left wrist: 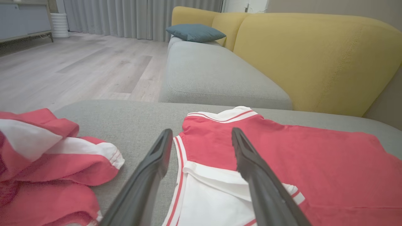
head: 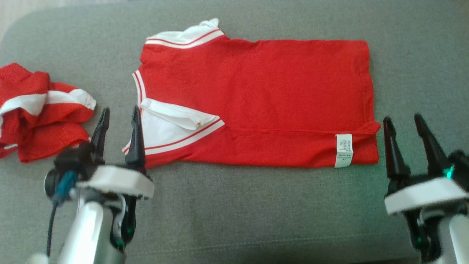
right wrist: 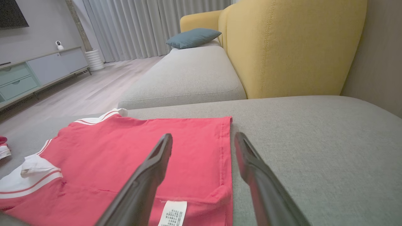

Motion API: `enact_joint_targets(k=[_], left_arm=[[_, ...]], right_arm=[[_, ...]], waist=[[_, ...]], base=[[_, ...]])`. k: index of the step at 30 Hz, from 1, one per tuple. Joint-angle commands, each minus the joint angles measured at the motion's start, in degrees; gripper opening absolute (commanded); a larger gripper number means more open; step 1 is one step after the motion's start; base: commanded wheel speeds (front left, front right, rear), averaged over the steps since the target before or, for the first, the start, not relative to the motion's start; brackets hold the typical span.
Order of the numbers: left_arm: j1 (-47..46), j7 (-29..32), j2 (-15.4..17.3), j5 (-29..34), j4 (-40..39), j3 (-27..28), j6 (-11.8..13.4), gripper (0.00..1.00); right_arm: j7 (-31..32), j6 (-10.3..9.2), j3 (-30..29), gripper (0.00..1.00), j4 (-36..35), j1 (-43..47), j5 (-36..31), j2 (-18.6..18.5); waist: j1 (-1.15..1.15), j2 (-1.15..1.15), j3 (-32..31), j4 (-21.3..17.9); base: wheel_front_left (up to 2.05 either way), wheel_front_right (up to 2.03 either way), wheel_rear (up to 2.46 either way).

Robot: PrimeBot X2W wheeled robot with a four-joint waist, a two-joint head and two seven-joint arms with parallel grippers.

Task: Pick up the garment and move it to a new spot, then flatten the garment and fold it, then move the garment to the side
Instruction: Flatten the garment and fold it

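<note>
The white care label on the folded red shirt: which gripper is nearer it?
Right. The right gripper is just right of the care label; the left gripper is by the collar.

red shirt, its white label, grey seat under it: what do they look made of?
Red shirt: soft knit fabric, probably cotton or a blend; matte, fine texture, stitched hem, lies limp.
White label: thin fabric tag, matte, small dark print; woven or printed, can't tell.
Grey seat: woven upholstery cloth, matte, flecked weave, seam near the front edge.

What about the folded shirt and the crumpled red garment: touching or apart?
Apart. Head view shows bare grey cushion between folded shirt and crumpled garment.
</note>
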Motion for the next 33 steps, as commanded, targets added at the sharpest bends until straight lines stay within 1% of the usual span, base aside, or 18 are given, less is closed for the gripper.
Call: enact_joint_targets(k=[1, 5, 8, 13, 16, 19, 25, 28, 33], left_arm=[[0.1, -0.7, 1.0, 0.7, -3.5, 1.6, 0.7, 1.0], [4.7, -0.6, 0.7, 1.0, -7.2, 0.9, 1.8, 1.0], [7.0, 0.3, 0.5, 0.6, -8.6, 0.6, 2.3, 1.0], [8.0, 0.9, 0.5, 0.3, -9.2, 0.6, 2.8, 1.0], [7.6, 1.7, 0.6, -0.1, -8.7, 0.3, 2.3, 1.0], [6.7, 3.6, 0.7, -1.2, -6.7, -0.3, 1.3, 1.0], [3.0, 7.7, 1.3, -4.1, 0.9, -0.5, -1.3, 1.0], [0.8, 8.9, 1.7, -5.2, 4.7, 0.1, -1.9, 1.0], [-2.2, 11.5, 2.0, -6.8, 9.9, 0.8, -2.1, 1.0]], right_arm=[[-0.4, 0.43, 0.8, 1.0, -3.4, 0.7, -0.7, 0.2], [0.4, 0.43, 0.9, 1.0, -6.3, 3.8, -1.5, 1.6], [1.0, 0.43, 0.7, 1.0, -7.5, 5.1, -1.6, 2.3], [1.9, 0.43, 0.5, 1.0, -7.9, 5.8, -1.6, 3.0], [3.0, 0.43, 0.4, 1.0, -7.5, 6.0, -1.7, 2.9], [5.0, 0.43, 0.6, 1.0, -5.7, 6.3, -1.0, 2.4], [9.4, 0.43, 0.6, 1.0, -0.2, 5.5, 0.8, 1.3], [11.1, 0.43, 0.4, 1.0, 2.0, 4.1, 1.4, 1.0], [13.3, 0.43, 0.2, 1.0, 4.6, 1.7, 1.9, 0.6]], waist=[[0.0, 0.0, -1.1, 0.3], [0.0, 0.0, -2.2, 0.2], [0.0, 0.0, -2.5, 0.1], [0.0, 0.0, -2.6, 0.1], [0.0, 0.0, -2.4, 0.1], [0.0, 0.0, -1.7, 0.2], [0.0, 0.0, 1.1, 0.0], [0.0, 0.0, 2.4, -0.2], [0.0, 0.0, 4.0, -0.1]], base=[[0.0, 0.0, 0.0], [0.0, 0.0, 0.0], [0.0, 0.0, 0.0], [0.0, 0.0, 0.0], [0.0, 0.0, 0.0], [0.0, 0.0, 0.0], [0.0, 0.0, 0.0], [0.0, 0.0, 0.0], [0.0, 0.0, 0.0]])
